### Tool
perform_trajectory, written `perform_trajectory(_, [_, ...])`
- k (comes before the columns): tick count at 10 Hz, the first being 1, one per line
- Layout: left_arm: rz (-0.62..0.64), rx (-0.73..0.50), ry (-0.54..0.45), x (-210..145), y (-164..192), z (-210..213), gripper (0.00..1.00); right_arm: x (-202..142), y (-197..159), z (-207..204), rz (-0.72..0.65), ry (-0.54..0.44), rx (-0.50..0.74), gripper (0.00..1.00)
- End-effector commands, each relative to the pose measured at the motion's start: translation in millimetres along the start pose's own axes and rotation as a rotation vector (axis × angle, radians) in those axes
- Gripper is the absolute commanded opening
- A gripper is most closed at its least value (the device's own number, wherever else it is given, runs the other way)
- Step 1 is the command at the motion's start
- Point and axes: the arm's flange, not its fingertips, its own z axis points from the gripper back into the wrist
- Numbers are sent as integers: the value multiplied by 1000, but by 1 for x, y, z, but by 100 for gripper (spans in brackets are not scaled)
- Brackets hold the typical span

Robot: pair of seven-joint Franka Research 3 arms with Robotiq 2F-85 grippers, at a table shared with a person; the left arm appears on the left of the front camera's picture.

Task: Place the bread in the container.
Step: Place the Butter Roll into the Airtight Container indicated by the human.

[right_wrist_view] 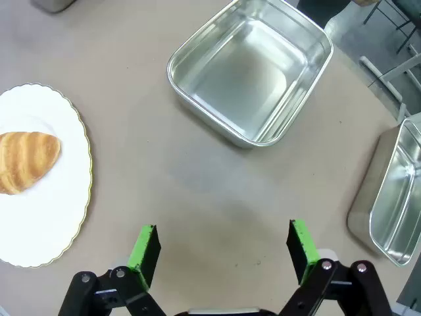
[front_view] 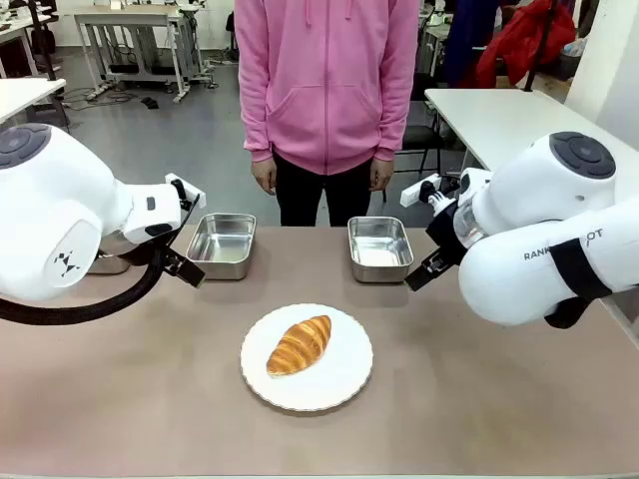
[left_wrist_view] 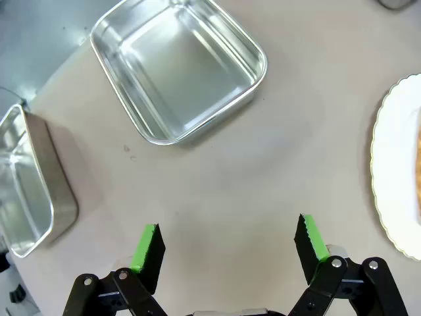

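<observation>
The bread [front_view: 299, 344] lies on a round white plate [front_view: 339, 384] in the lower middle of the front view. It is a golden-brown croissant shape with a ridged, glossy crust, tapering at both ends, and nothing is touching it. The plate has a scalloped rim with a thin gold line along it, and it sits on the matte, brownish counter [front_view: 150, 419].

Beyond the plate, toward the upper middle of the frame, two shallow rectangular steel trays stand apart from each other: the left tray [front_view: 222, 244] and the right tray [front_view: 379, 247]. Both are shiny, with rounded corners and rolled rims, and both are empty. Their polished floors show soft reflections. Which of them is the container cannot be told. In the left wrist view a third tray [left_wrist_view: 26, 184] of the same kind sits at the left edge. In the right wrist view a fourth tray [right_wrist_view: 391, 197] sits at the right edge.

The left gripper [left_wrist_view: 230, 240] hangs over bare counter near the left tray, its jaws spread wide and holding nothing. Its black link fingers end in green pads [left_wrist_view: 146, 247] with toothed edges. The right gripper [right_wrist_view: 223, 240] is likewise spread to its full width and empty, above bare counter near the right tray.

A person in a pink hoodie [front_view: 324, 90] stands at the far side, in the upper centre of the frame, arms down.
</observation>
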Motion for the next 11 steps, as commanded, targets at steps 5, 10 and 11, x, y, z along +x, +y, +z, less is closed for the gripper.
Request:
perform_trajectory(5, [0, 0, 0, 0, 0, 0, 100, 0, 0, 0, 0, 0, 0, 100])
perform_trajectory(10, [0, 0, 0, 0, 0, 0, 100, 0, 0, 0, 0, 0, 0, 100])
perform_trajectory(11, [1, 0, 0, 0, 0, 0, 100, 0, 0, 0, 1, 0, 0, 100])
